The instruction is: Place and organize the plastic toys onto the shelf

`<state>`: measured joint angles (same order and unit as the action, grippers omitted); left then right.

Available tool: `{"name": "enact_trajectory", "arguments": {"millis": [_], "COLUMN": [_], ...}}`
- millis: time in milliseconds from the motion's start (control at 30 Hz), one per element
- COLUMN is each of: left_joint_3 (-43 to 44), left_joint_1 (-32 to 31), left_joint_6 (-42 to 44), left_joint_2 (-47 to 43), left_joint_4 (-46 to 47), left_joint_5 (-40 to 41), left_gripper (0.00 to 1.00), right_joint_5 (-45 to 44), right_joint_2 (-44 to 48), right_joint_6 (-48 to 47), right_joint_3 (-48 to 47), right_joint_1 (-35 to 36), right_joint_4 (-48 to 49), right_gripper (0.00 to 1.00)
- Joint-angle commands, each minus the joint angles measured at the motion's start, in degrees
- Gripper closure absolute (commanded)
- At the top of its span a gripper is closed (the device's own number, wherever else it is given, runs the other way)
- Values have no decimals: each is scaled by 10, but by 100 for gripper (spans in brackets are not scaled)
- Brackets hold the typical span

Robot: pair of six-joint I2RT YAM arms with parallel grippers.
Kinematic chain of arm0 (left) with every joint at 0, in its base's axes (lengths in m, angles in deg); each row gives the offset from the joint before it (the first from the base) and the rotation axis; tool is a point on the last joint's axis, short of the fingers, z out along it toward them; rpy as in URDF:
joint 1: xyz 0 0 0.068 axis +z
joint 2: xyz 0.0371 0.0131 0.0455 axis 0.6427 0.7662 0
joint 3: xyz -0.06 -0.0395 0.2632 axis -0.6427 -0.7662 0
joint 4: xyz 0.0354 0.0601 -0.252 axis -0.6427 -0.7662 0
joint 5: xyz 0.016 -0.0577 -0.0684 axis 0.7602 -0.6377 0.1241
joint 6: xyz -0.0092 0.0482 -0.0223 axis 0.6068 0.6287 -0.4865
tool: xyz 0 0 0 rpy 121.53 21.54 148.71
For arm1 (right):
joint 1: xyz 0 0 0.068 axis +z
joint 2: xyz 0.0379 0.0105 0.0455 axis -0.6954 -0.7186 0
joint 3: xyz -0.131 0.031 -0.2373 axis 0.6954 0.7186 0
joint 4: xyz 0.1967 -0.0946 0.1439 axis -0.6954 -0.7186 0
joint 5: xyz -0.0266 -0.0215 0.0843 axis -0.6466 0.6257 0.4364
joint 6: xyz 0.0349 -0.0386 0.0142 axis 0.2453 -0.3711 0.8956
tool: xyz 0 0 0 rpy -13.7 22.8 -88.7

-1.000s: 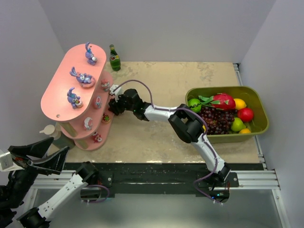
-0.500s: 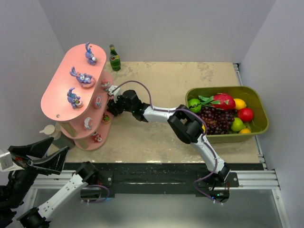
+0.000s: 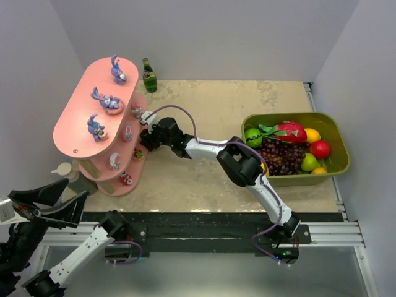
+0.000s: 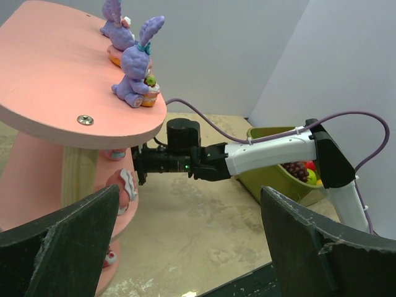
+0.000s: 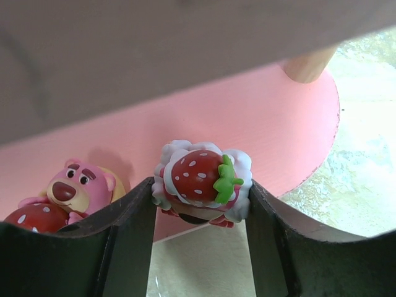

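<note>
Strawberry toy (image 5: 201,179) at a lower level of the shelf (image 3: 77,124).

From above: right pincer (image 3: 144,137) stretched to the shelf's right edge, left of centre; left pincer (image 3: 78,189) lower left.
Left wrist: spread wide, holding nothing.
Right wrist: clenched on the strawberry toy, low centre, right at the lip of a tier (image 5: 260,111) beside a pink bear toy (image 5: 73,189).
Could topple onto the table (image 5: 365,161) if released this near the lip.

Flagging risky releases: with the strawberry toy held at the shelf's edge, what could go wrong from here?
The right hand holds the red strawberry-topped plastic toy right at the rim of the salmon-pink shelf tier; released there, it may topple off. The pink bear figurine sits close beside the hand, so opening could nudge it. The tier above hangs low; lifting could strike it.
</note>
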<state>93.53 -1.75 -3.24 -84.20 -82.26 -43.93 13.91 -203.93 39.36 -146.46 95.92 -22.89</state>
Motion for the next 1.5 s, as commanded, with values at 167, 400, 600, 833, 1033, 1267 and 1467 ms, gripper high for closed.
{"name": "enact_trajectory", "arguments": {"millis": [167,400,600,833,1033,1267,1467], "left_joint_3": [10,11,11,11,11,13,15], "left_joint_1": [2,2,3,3,3,3,3], "left_joint_6": [14,14,14,14,14,14,13], "left_joint_2": [5,9,8,7,7,7,7], "left_joint_4": [21,21,21,21,21,18,18], "left_joint_5": [-7,-7,-8,-7,-7,-7,-7], "left_gripper": [1,0,0,0,1,0,0], "right_joint_5": [-18,-24,-36,-33,-37,-55,-74], "right_joint_2": [18,24,31,37,44,62,85], "right_joint_6": [6,5,5,-5,-10,-4,5], "right_joint_3": [3,14,28,40,49,65,88], "right_joint_1": [3,4,6,9,11,13,12], "right_joint_4": [26,37,49,62,74,96,118], "right_gripper": [52,49,44,38,32,29,28]}}
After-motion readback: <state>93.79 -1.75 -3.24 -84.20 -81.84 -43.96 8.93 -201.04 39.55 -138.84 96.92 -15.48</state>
